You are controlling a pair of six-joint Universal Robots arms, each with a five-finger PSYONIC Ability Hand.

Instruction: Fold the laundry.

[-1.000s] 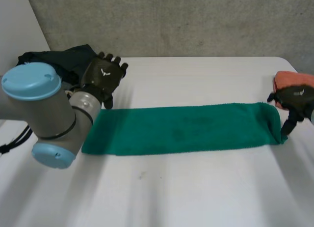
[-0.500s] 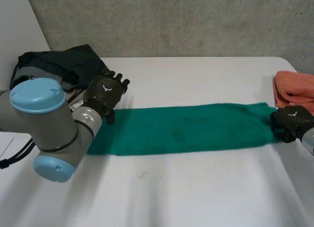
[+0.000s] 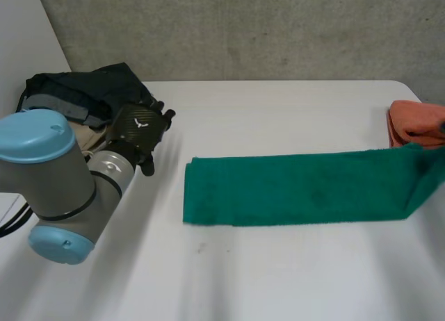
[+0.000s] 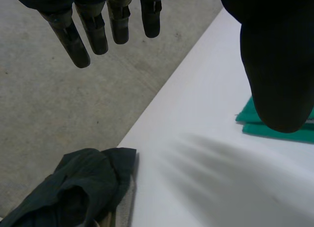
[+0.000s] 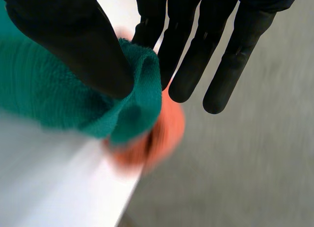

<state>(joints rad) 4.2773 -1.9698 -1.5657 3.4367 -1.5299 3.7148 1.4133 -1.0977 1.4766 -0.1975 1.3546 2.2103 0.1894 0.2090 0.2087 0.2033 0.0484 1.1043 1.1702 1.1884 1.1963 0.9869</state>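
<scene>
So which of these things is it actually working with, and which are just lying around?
In the job:
green towel, stretched across the white table
right hand, pinching the towel's end

Lying about:
orange cloth, at the table's edge beside that end
dark clothes pile, near the open left hand
Both are untouched, perhaps laundry waiting.

No legible text, just a small white emblem point(image 3: 142, 122) on the left hand point(image 3: 133, 131)
</scene>
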